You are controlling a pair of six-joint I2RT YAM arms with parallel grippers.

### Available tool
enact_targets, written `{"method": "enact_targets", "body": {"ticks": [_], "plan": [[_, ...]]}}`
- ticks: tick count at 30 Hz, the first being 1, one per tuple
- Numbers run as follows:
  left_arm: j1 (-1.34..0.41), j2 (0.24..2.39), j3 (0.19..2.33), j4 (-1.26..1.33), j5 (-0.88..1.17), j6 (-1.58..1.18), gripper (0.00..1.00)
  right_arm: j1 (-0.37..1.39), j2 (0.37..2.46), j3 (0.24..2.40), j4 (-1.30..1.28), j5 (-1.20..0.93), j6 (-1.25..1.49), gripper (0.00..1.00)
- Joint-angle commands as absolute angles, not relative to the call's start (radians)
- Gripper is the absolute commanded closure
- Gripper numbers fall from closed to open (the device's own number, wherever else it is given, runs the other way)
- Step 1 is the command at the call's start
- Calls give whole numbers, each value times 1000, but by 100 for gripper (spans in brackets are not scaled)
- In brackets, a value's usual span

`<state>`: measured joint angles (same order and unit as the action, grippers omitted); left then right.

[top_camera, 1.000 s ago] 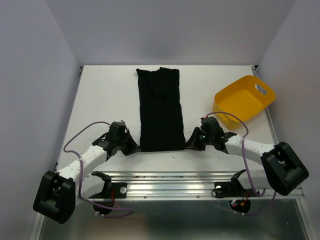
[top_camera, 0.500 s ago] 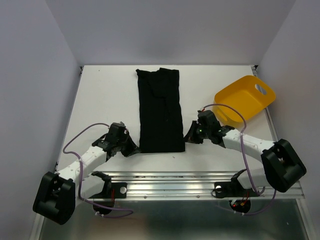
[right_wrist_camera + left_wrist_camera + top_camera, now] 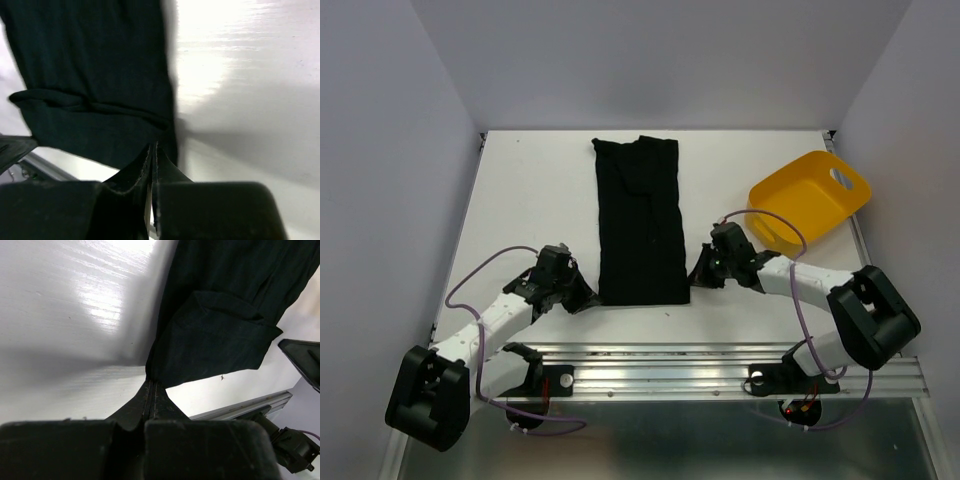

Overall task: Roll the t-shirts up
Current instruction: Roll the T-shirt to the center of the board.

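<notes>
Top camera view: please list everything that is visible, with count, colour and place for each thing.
t-shirt: 1, black, folded into a long strip, lying along the middle of the table
tub: 1, yellow, far right of the table, tilted
table: 1, white, under everything
rail: 1, silver, along the near edge
cables: purple, one looping over each arm
left gripper: 1, black, shut on the near left corner of the t-shirt
right gripper: 1, black, shut beside the near right corner of the t-shirt
</notes>
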<state>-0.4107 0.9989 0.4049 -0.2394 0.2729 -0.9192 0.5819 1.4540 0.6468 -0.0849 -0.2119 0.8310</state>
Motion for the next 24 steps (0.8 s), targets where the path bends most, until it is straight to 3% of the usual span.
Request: {"method": "enact_targets", "body": {"ticks": [1, 2, 3, 6, 13, 19, 24], "plan": [[-413, 980, 397, -255, 270, -919, 100, 597, 1341, 652, -121, -169, 807, 90], [-413, 980, 397, -255, 270, -919, 100, 597, 1327, 644, -129, -170, 811, 82], [-413, 980, 397, -255, 270, -919, 100, 606, 1313, 617, -129, -175, 818, 67], [-413, 985, 397, -253, 270, -919, 100, 617, 1273, 543, -104, -201, 867, 54], [-411, 999, 403, -250, 270, -916, 100, 686, 1305, 426, 124, -285, 1022, 53], [-413, 997, 407, -256, 267, -916, 100, 698, 1367, 440, 155, -232, 1028, 64], [-413, 991, 408, -265, 265, -914, 100, 698, 1371, 468, 123, -157, 1034, 64]]}}
